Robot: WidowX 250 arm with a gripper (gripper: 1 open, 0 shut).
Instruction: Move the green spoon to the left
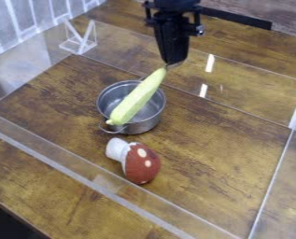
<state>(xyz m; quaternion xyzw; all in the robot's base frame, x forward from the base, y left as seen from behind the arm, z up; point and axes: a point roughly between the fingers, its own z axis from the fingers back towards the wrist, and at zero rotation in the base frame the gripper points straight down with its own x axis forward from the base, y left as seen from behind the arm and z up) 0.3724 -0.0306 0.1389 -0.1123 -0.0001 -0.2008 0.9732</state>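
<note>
The green spoon (140, 93), slim and pale yellow-green, hangs slanted in the air. Its upper end is pinched in my gripper (166, 63), which points down and is shut on it. The spoon's lower end dangles over the left part of the steel pot (150, 119); I cannot tell whether it touches the rim. The black arm comes down from the top of the view.
A toy mushroom (136, 161) with a white stem and red-brown cap lies on the wooden table in front of the pot. Clear acrylic walls (63, 154) ring the work area. A small clear stand (77, 37) sits at the back left.
</note>
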